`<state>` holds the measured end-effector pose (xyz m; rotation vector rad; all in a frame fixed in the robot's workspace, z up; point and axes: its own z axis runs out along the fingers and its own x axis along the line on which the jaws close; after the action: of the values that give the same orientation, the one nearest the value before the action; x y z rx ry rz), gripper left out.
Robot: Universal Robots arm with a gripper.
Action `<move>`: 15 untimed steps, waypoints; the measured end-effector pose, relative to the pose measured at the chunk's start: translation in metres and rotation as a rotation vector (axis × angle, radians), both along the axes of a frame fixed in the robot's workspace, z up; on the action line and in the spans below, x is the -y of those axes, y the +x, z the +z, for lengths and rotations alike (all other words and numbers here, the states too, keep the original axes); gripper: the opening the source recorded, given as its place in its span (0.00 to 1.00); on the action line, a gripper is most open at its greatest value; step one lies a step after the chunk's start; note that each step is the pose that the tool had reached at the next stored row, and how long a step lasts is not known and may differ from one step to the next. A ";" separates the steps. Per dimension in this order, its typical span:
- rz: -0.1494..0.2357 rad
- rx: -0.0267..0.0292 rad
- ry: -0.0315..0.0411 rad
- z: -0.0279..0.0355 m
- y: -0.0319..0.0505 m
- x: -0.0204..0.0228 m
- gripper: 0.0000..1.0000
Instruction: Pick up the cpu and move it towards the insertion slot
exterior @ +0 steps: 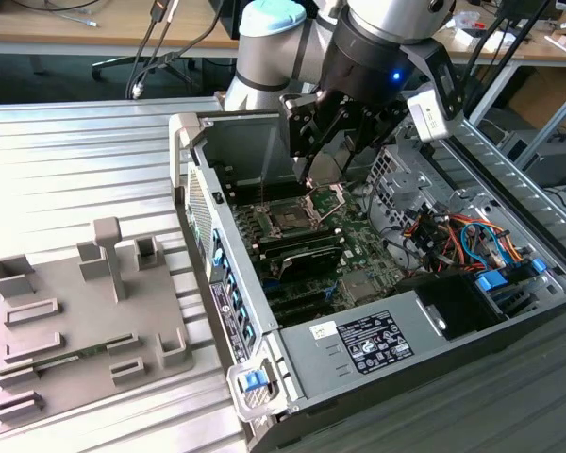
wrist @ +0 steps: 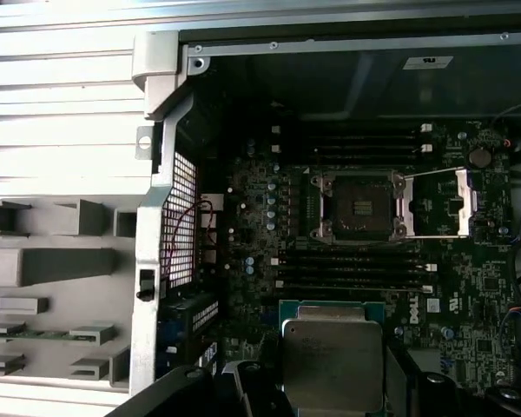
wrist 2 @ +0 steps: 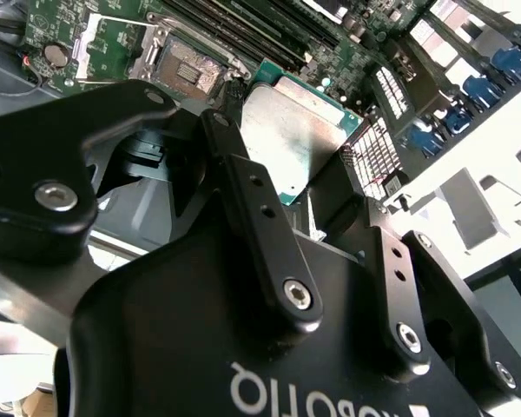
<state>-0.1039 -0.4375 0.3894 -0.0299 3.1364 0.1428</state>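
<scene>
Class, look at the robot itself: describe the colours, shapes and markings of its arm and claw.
The arm is made of rounded silver-grey segments with a pale blue cap on one joint and a small blue light on its dark wrist. The claw is matte black, built from jointed bars fixed with silver screws, with white lettering on its body in the second wrist view.

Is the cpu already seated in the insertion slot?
No. In the first wrist view the cpu is held between the gripper's jaws, apart from the open, empty insertion slot.
</scene>
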 end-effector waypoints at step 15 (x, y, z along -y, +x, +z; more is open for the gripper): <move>0.000 0.0001 0.0001 0.0000 0.0145 0.0000 0.55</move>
<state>-0.0895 -0.4375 0.3894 -0.0300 3.1363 0.1429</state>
